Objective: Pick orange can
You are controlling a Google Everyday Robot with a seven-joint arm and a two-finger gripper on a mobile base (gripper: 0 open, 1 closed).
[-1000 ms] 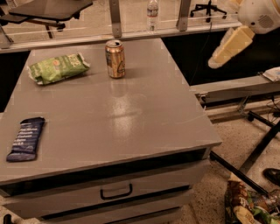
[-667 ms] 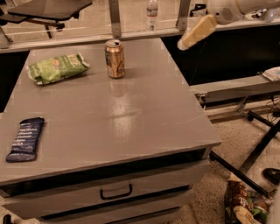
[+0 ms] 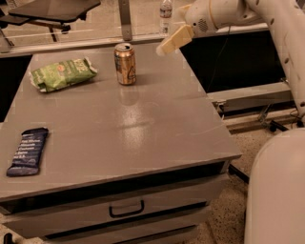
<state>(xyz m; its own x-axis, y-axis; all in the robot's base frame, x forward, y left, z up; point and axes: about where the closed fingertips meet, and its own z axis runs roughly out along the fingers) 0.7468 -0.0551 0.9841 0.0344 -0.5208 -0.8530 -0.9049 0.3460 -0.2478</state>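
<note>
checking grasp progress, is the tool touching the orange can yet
No, the tool hangs over the back right edge of the gray table, right of the orange can with a clear gap between them.

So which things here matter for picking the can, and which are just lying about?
For the job: orange can, upright at the far edge of the table; gripper, in the air beside it, not touching.
Lying about: green snack bag; dark blue wrapped bar; clear bottle behind the table.
</note>
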